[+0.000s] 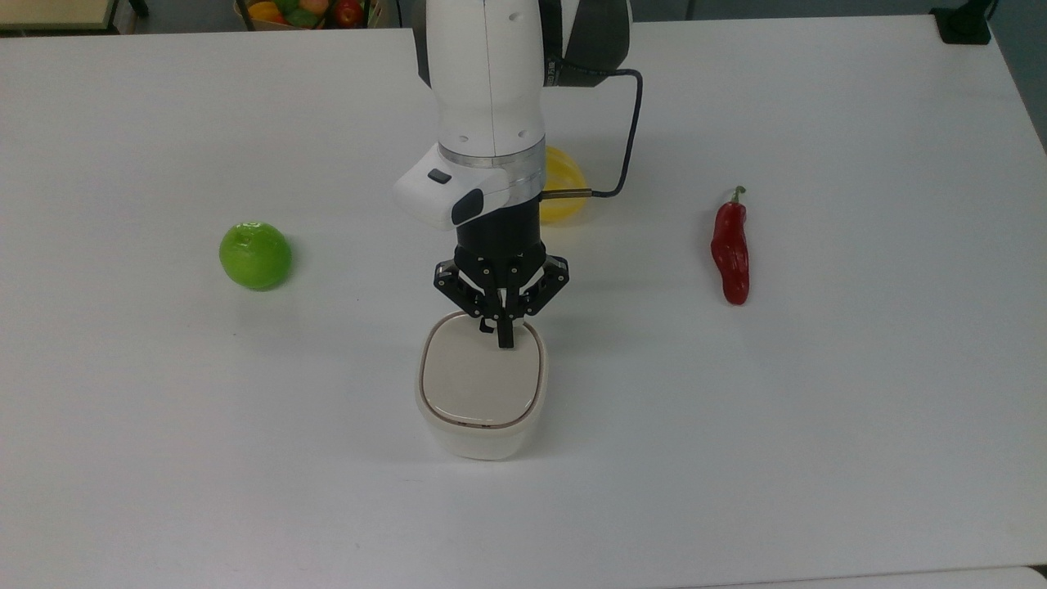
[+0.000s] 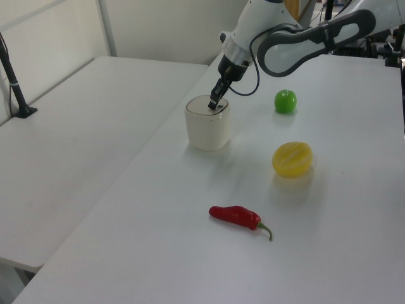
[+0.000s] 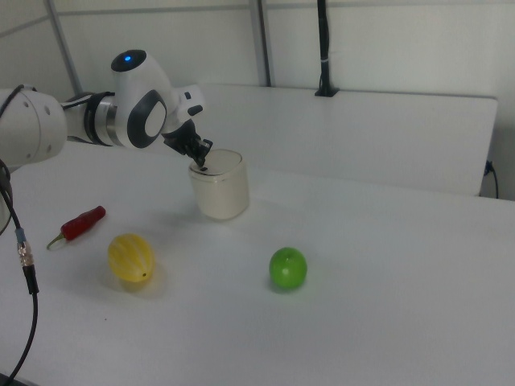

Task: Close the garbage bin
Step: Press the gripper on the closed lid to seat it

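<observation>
The garbage bin, standing mid-table between the green apple and red chilli, is judged light, rigid and smooth, best pressed on its seemingly flat lid by the gripper, whose fingers are closed together, empty.

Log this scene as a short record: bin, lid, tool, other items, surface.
bin: cream tub, upright, mid-table
lid: beige, down flat on the rim
tool: fingers shut, tip on the lid's edge nearest the arm
other items: green apple, yellow melon, red chili, all apart from the bin
surface: white table
</observation>
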You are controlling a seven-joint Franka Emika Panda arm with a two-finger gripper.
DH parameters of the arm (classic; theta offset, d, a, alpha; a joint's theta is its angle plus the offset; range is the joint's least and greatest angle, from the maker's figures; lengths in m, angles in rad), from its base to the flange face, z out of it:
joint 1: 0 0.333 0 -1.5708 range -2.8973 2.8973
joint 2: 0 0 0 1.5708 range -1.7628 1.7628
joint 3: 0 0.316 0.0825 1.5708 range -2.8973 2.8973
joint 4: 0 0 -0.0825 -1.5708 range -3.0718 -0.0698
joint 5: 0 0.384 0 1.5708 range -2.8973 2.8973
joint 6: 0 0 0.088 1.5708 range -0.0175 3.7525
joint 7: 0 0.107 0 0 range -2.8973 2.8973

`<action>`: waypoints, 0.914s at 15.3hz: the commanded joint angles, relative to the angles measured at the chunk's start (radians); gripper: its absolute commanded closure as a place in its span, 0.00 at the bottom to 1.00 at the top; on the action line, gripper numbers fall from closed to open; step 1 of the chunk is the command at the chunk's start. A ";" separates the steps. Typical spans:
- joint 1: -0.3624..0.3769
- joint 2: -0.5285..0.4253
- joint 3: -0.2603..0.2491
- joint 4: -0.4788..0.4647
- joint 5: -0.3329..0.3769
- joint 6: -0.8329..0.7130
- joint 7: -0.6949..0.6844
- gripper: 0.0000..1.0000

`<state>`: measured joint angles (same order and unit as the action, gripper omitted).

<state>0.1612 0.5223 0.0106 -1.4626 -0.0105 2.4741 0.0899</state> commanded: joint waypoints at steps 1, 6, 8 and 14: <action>0.001 -0.018 -0.012 -0.021 -0.008 -0.023 -0.001 1.00; 0.003 0.001 -0.014 -0.030 -0.008 -0.023 0.002 1.00; 0.003 0.001 -0.014 -0.048 -0.009 -0.023 0.001 1.00; 0.003 0.001 -0.014 -0.054 -0.009 -0.023 -0.001 1.00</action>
<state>0.1587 0.5250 0.0083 -1.4691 -0.0105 2.4742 0.0899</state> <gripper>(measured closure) 0.991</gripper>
